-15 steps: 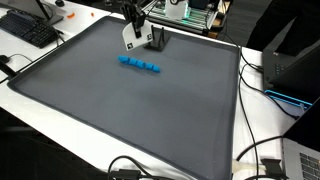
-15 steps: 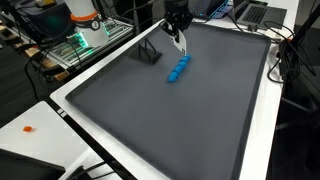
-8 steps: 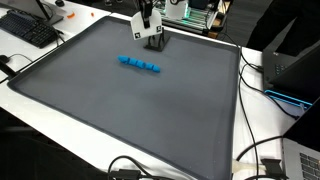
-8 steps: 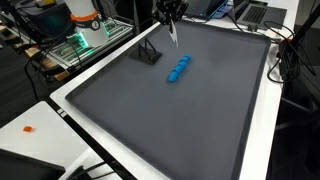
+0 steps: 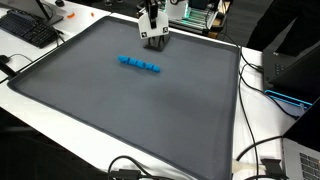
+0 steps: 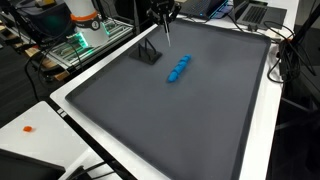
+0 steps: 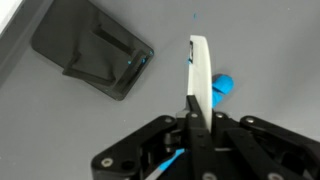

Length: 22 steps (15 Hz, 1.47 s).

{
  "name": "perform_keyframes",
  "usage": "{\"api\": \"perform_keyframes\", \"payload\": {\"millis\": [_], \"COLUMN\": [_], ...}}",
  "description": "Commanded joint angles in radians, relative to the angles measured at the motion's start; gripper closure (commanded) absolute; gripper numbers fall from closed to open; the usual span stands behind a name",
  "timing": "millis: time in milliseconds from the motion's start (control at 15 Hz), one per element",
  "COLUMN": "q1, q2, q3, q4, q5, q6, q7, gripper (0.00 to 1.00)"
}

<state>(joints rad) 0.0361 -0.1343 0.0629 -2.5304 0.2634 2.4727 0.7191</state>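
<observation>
In an exterior view the gripper (image 5: 151, 13) is seen just above the black stand (image 5: 156, 40) at the far edge of the gray mat (image 5: 150, 120). A white strip (image 5: 149, 24) hangs down from it in front of the stand. At this size it cannot be made out whether the strip touches the stand. A row of blue blocks (image 5: 139, 65) lies flat on the mat, near the stand and on its nearer side. In an exterior view from another place, the gripper (image 6: 163, 9) is shown clear of the stand (image 6: 150, 52) and off to its side. The strip (image 6: 167, 30) is seen edge-on as a thin pale sliver pointing down, with its tip held off the mat (image 6: 180, 130). The blue row (image 6: 179, 69) lies apart from the stand on the same side as the strip. Only in the wrist view is the grip itself shown: the fingers of the gripper (image 7: 195, 125) are closed tight on the lower end of the strip (image 7: 201, 70), which is pinched between them and stands straight out ahead. The stand (image 7: 95, 50) is seen well off to one side of the strip. One blue block (image 7: 221, 87) is partly hidden just behind the strip, on the side away from the stand.
</observation>
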Motion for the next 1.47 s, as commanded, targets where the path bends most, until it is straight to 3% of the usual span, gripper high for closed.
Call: {"api": "perform_keyframes", "payload": {"millis": [0, 733, 1400], "q1": [-0.002, 0.018, 0.012], "q2": [-0.06, -0.041, 0.075], "q3": [0.008, -0.01, -0.002], "q4": [-0.101, -0.24, -0.218], "q5": [0.049, 0.301, 0.292], "q6": [0.085, 0.244, 0.308], "q7": [0.067, 0.056, 0.108], "gripper": [0.99, 0.99, 0.99]}}
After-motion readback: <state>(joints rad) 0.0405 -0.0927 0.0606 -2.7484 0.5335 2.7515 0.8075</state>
